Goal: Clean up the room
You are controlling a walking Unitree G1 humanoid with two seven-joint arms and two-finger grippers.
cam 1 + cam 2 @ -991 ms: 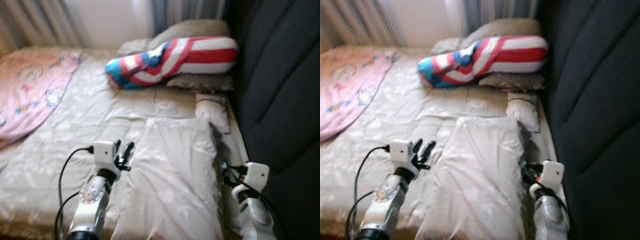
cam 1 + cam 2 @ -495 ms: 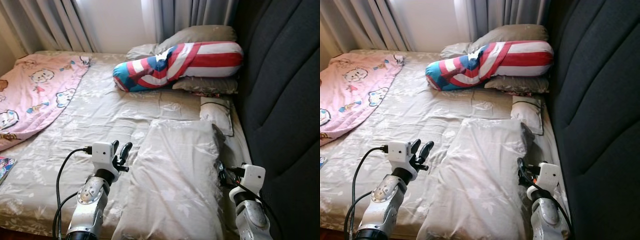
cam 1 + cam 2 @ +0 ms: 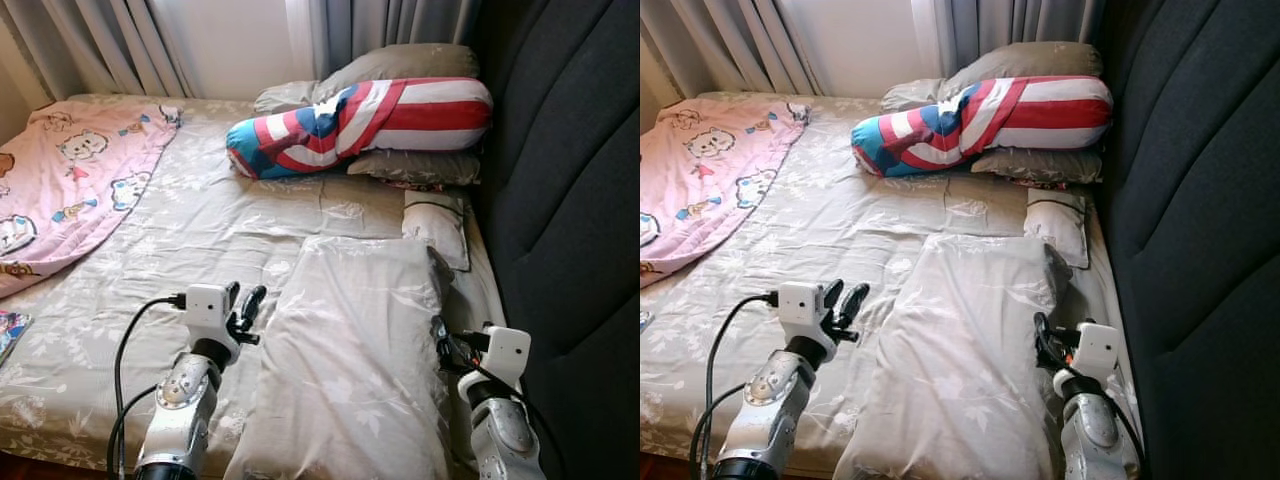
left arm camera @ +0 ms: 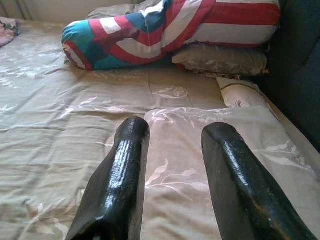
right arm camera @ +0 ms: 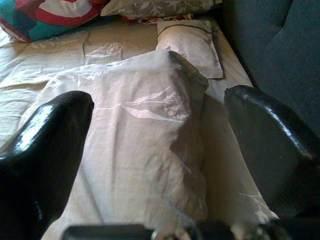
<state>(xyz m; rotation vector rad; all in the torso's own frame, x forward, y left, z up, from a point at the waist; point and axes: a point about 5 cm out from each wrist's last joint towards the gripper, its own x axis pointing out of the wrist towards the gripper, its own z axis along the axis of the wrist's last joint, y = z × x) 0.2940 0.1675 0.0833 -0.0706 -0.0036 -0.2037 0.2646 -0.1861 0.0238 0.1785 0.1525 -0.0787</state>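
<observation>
A large beige pillow [image 3: 350, 350] with a leaf print lies lengthwise on the bed just before me. My left gripper [image 3: 246, 306] hovers open at its left edge, nothing between the fingers [image 4: 127, 165]. My right gripper [image 3: 441, 346] sits open at the pillow's right edge, close to the headboard; its wrist view looks along the pillow [image 5: 145, 140] with the jaws spread wide. A red, white and blue bolster [image 3: 360, 115] rests on grey pillows [image 3: 400, 65] at the head of the bed. A small white pillow [image 3: 436, 226] lies beyond the big one.
A pink cartoon blanket [image 3: 70, 180] covers the bed's far left. The dark padded headboard [image 3: 570, 200] runs along the right side. Grey curtains [image 3: 120, 45] hang behind the bed. A colourful flat item [image 3: 8, 335] lies at the left edge.
The picture has sharpened from a blur and the whole scene shifted slightly, so the camera moved. Both grippers keep their places beside the large pillow.
</observation>
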